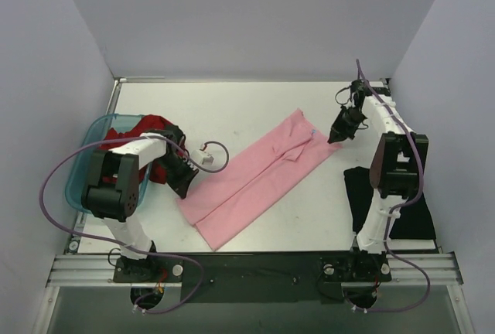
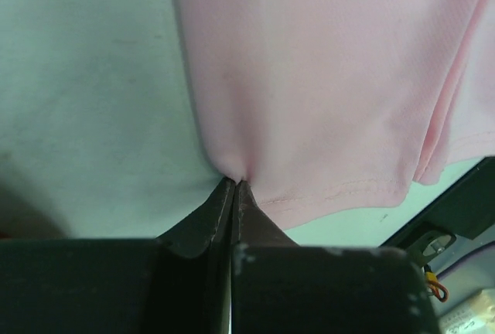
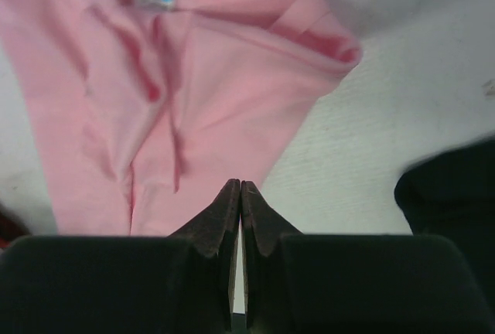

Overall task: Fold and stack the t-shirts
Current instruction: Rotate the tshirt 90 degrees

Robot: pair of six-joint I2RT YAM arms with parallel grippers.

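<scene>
left wrist view: left hand, shut, pinches the hem of the light pink soft cloth t-shirt stretched across the white table, right hand closed at its collar end, hold unclear; a clean fold likely needs the hem carried level toward the collar.
</scene>
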